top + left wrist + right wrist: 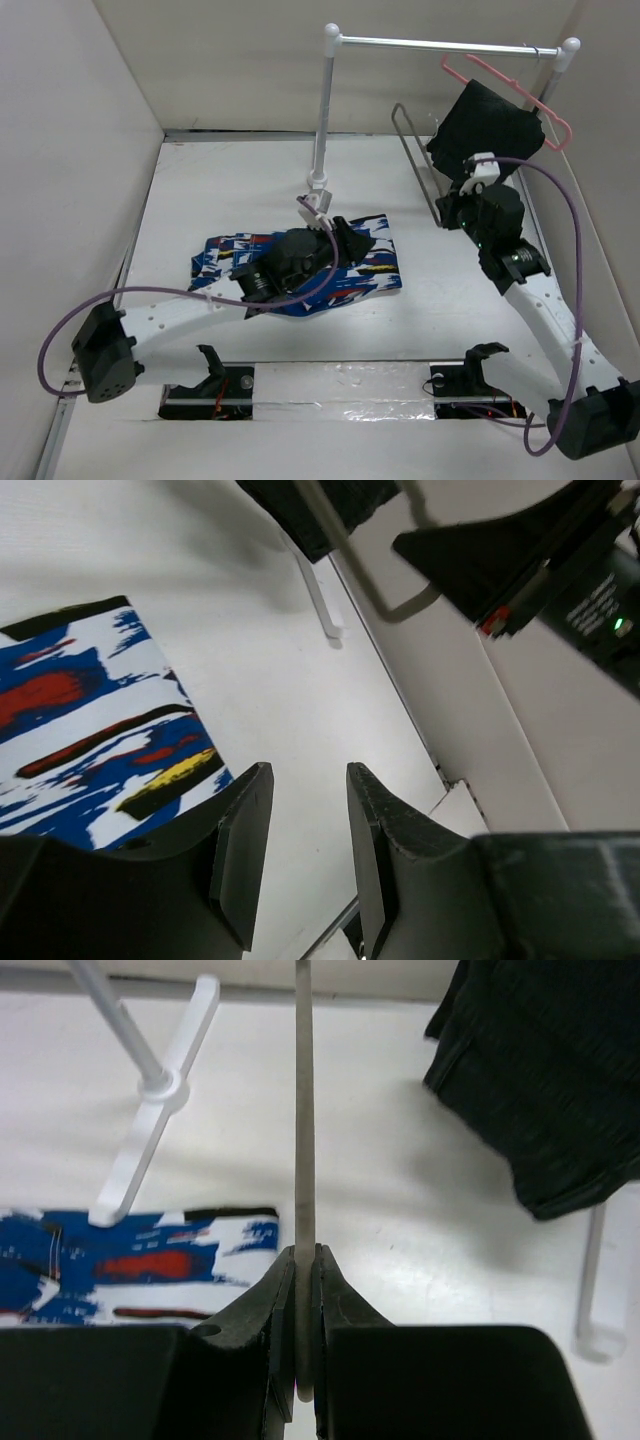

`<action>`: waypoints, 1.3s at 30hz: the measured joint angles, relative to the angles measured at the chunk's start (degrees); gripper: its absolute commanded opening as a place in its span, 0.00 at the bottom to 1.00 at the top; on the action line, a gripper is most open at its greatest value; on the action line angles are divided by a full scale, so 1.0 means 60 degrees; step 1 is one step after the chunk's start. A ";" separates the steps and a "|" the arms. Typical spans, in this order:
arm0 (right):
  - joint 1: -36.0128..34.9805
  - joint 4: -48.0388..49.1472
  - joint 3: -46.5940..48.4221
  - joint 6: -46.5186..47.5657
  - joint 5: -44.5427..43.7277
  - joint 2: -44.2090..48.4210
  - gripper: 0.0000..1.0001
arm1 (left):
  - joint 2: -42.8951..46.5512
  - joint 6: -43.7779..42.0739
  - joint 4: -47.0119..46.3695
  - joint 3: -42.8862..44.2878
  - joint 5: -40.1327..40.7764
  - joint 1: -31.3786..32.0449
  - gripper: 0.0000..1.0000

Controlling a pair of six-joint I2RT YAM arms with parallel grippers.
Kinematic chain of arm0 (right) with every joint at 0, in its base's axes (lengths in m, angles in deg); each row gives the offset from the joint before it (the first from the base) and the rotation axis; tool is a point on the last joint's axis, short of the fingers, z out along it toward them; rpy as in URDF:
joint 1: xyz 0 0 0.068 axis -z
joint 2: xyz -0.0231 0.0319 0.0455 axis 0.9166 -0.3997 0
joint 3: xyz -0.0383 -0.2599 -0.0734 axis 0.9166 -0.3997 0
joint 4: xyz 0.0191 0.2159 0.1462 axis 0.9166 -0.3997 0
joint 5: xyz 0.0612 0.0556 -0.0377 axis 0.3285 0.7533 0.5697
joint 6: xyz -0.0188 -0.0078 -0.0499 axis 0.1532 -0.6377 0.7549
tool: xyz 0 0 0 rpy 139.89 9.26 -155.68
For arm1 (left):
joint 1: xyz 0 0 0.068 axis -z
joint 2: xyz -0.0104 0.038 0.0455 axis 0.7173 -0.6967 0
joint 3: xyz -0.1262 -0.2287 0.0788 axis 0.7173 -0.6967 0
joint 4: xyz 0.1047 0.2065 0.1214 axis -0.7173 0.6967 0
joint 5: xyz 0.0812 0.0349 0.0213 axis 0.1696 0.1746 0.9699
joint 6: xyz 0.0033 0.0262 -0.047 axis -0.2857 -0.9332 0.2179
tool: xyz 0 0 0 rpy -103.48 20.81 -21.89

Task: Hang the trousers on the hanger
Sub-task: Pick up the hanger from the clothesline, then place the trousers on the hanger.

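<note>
Left gripper (308, 780) spread, empty: pinch the hanger wire while right gripper (305, 1260) clamps it.

1. The trousers (360, 280) lie flat on the table (200, 180) at centre frame, with the left gripper (308, 775) over their right end.
2. The rail stand (325, 120) rises behind them.
3. Right of centre, the hanger (304, 1110) stands upright, clamped in the right gripper (307, 1260).
4. Upper right — a cloth (490, 120) hangs from the rail on a plastic hanger (520, 95).

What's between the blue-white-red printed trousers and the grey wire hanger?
Only bare white table separates printed trousers and grey wire hanger; top external view shows it.
</note>
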 measured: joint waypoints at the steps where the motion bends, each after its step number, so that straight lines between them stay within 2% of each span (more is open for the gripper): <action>1: -0.0193 0.0058 -0.0390 -0.0062 -0.0106 0.0255 0.00 | -0.0324 0.0000 -0.0069 0.0186 -0.0058 0.0058 0.34; 9: -0.1596 0.0098 -0.2736 -0.0590 -0.1009 0.1861 0.00 | -0.3045 0.0233 -0.1195 0.1541 -0.0477 0.0353 0.38; 18: -0.2320 0.0022 -0.3905 -0.1035 -0.1545 0.2637 0.00 | -0.5348 0.0834 -0.2055 0.2823 -0.0517 0.0353 0.38; 26: -0.2743 0.0062 -0.4146 -0.1198 -0.1829 0.2725 0.00 | -0.6204 0.1020 -0.2131 0.3592 -0.0572 0.0353 0.38; 39: -0.2892 0.0470 -0.4444 -0.1508 -0.2167 0.2936 0.00 | -0.6455 0.1300 -0.1657 0.3876 -0.0080 0.0353 0.35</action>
